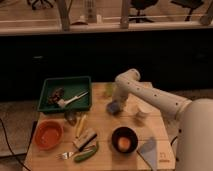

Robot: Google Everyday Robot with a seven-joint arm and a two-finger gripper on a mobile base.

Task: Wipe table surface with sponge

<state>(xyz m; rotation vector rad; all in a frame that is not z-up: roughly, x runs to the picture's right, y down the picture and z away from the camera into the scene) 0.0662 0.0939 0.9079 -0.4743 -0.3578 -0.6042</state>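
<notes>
The small blue-grey sponge [113, 108] rests on the light tan wooden table surface [102, 127], right of centre towards the back. My gripper [118, 103] points down from the white arm and is shut on the sponge, pressing it against the tabletop. The arm reaches in from the right, with its elbow above the table's back edge.
A green tray [49, 84] with utensils stands at the back left. An orange bowl [48, 134], a beige block [85, 139], a green vegetable [86, 154] and a fork [65, 156] lie front left. A black bowl [124, 139], grey-blue cloth [149, 150] and white cup [142, 111] are on the right.
</notes>
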